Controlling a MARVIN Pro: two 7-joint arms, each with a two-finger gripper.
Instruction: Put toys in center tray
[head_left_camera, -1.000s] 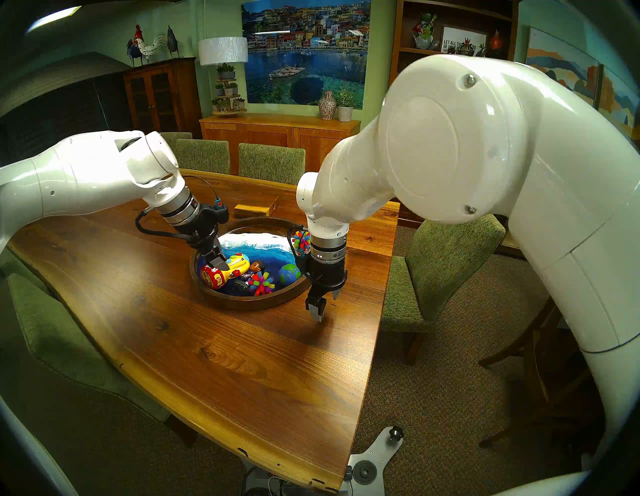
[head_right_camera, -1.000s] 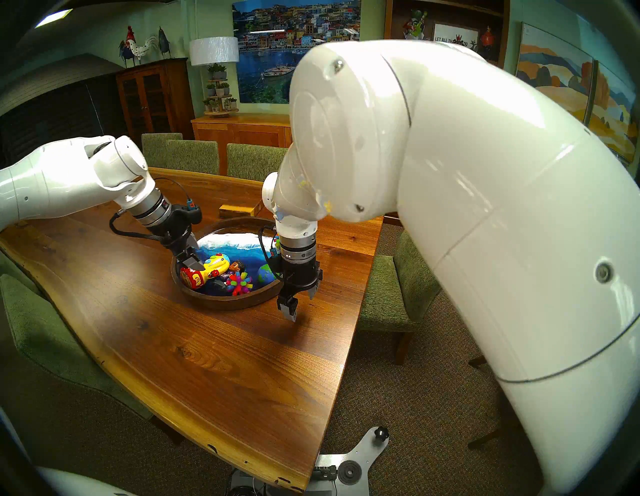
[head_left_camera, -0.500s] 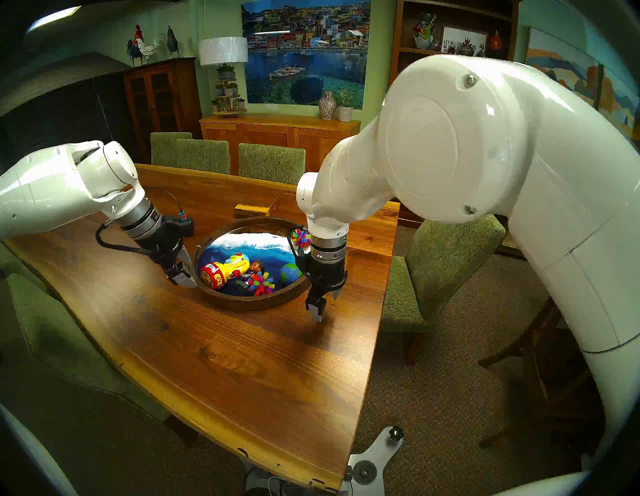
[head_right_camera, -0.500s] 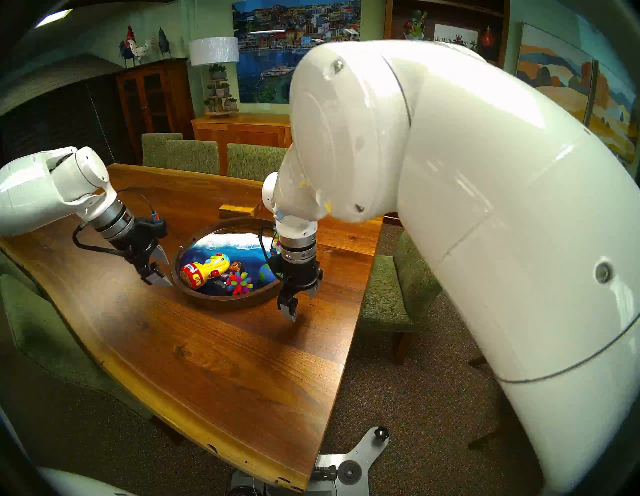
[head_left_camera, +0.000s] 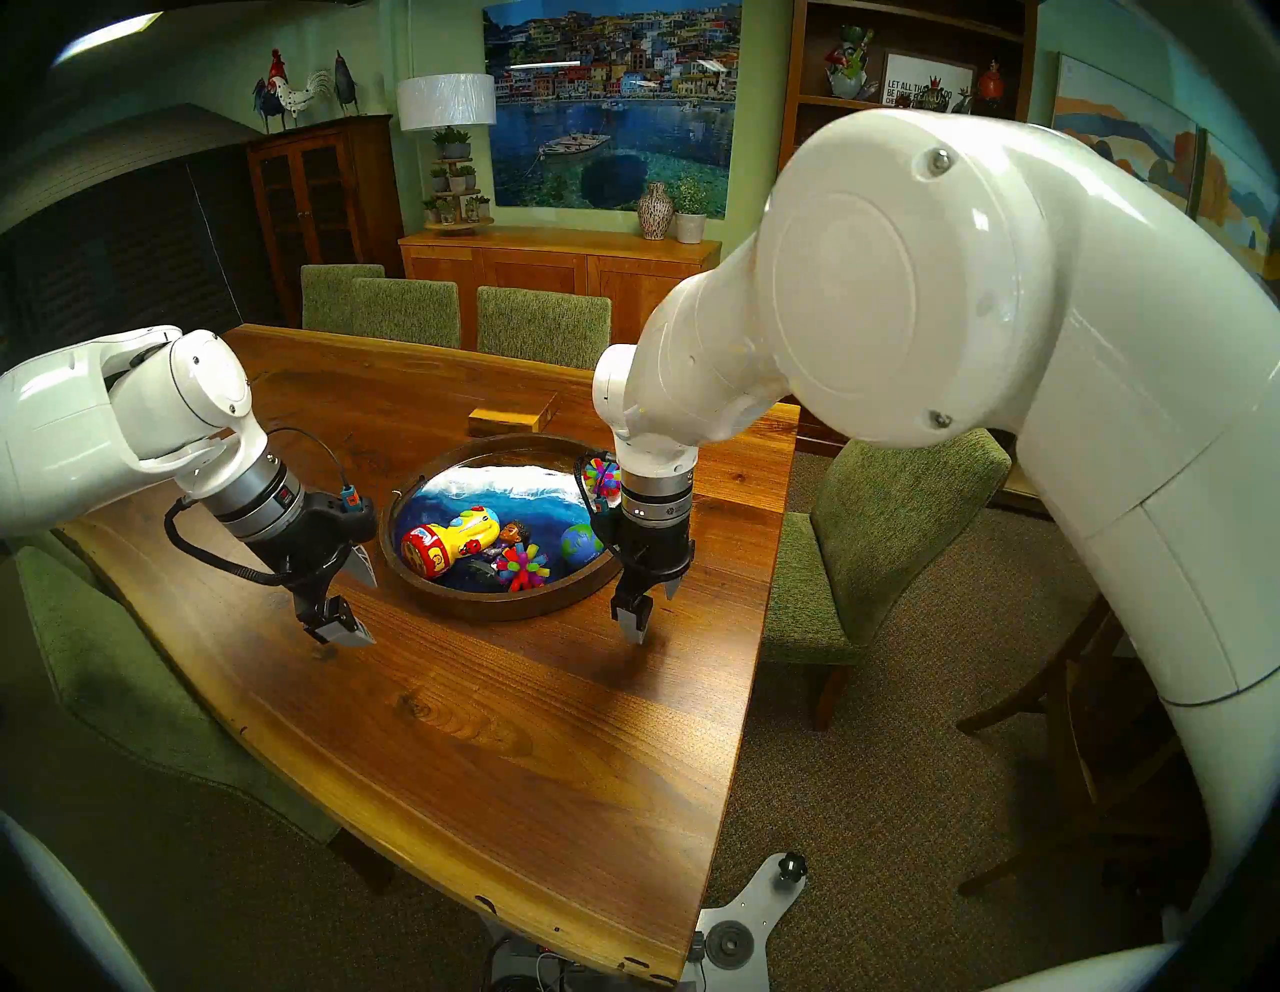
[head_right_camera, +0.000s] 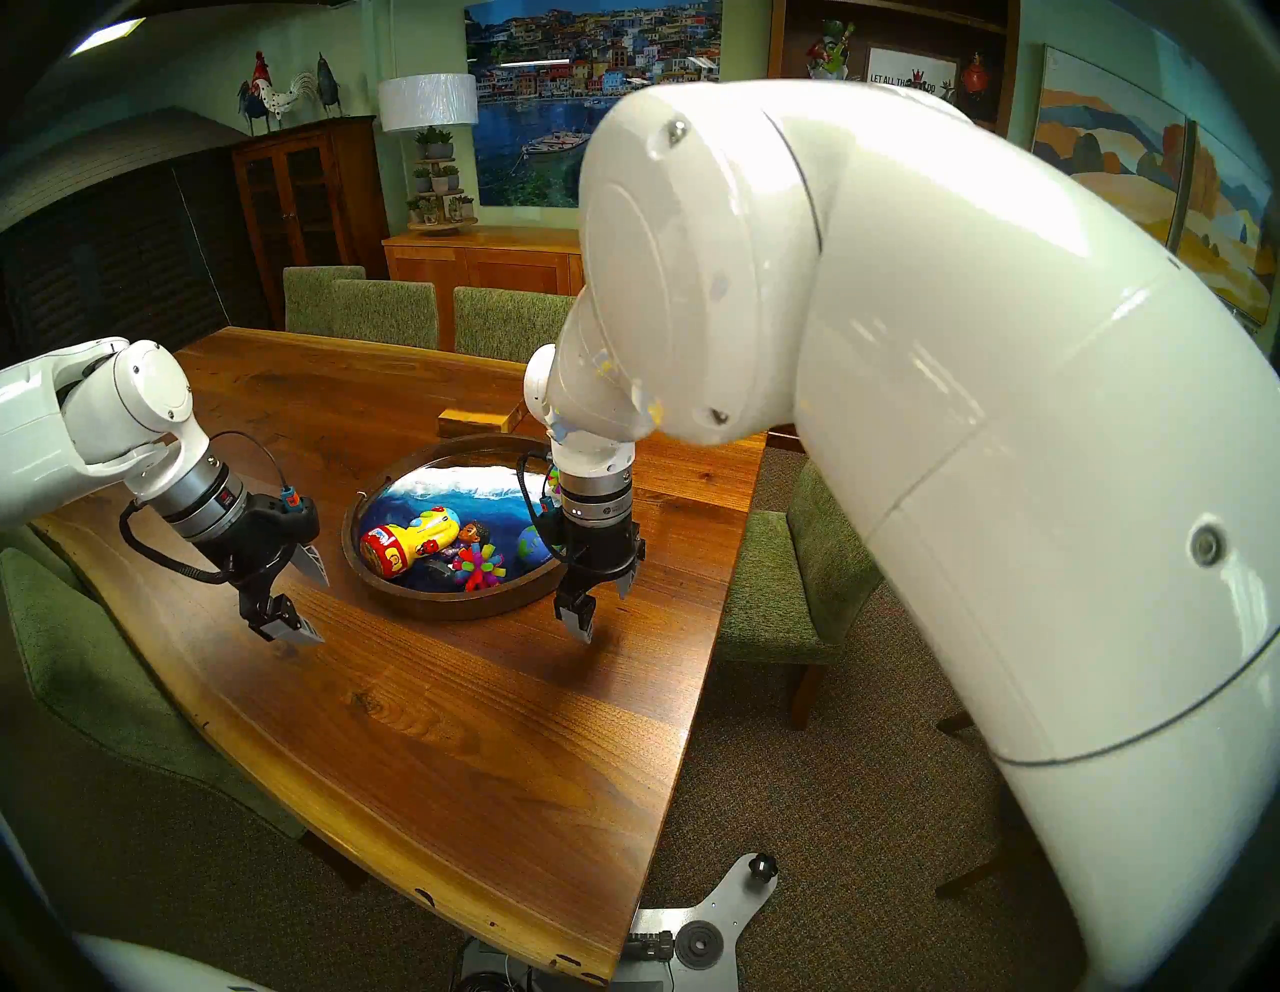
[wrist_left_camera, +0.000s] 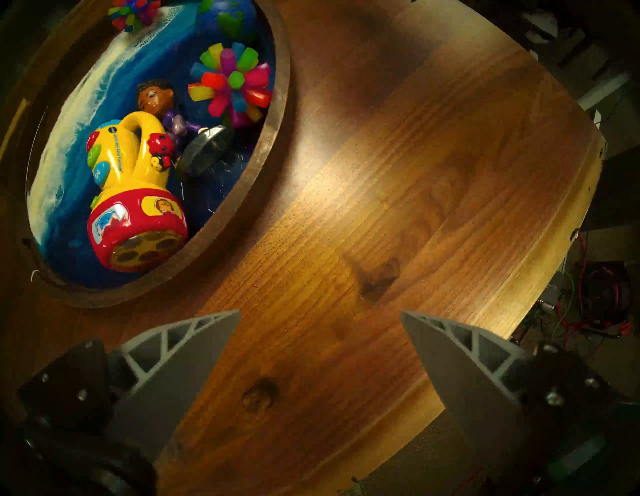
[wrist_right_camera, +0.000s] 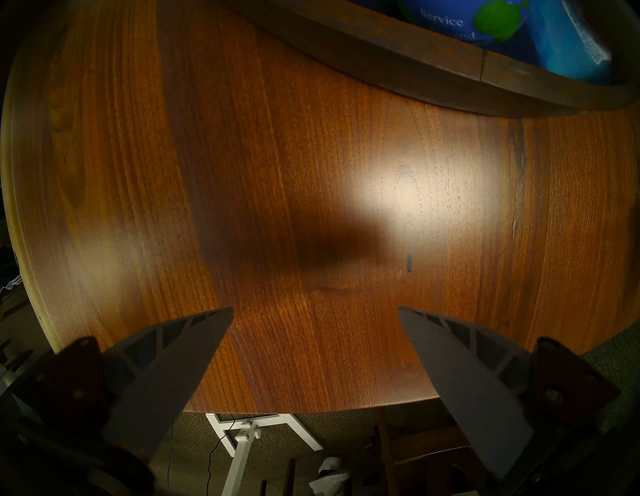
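Note:
The round dark-rimmed center tray (head_left_camera: 499, 611) (head_right_camera: 450, 611) (wrist_left_camera: 277, 104) (wrist_right_camera: 381, 55) with a blue sea inside sits mid-table. In it lie the yellow flashlight (head_left_camera: 450, 540) (head_right_camera: 409, 544) (wrist_left_camera: 131, 187) and a spiky ball (head_left_camera: 523, 564) (head_right_camera: 481, 564) (wrist_left_camera: 230, 85). A second spiky ball (head_left_camera: 601, 478) (wrist_left_camera: 133, 14) lies at its far right, partly behind my right wrist. My left gripper (head_left_camera: 370, 613) (head_right_camera: 322, 611) (wrist_left_camera: 320, 311) is open and empty above the table, left of the tray. My right gripper (head_left_camera: 656, 618) (head_right_camera: 607, 616) (wrist_right_camera: 315, 308) is open and empty, just off the tray's near-right rim.
The tray also holds a blue-green globe ball (head_left_camera: 580, 544) (wrist_right_camera: 446, 20), a doll (head_left_camera: 512, 533) (wrist_left_camera: 154, 95) and a dark disc (wrist_left_camera: 204, 149). A light wooden block (head_left_camera: 509, 418) lies behind the tray. Green chairs (head_left_camera: 880, 526) ring the table; its edge is near my right gripper.
My left gripper has drawn back out of the tray, to the left and toward the near side, leaving the flashlight lying there. The right arm has not moved.

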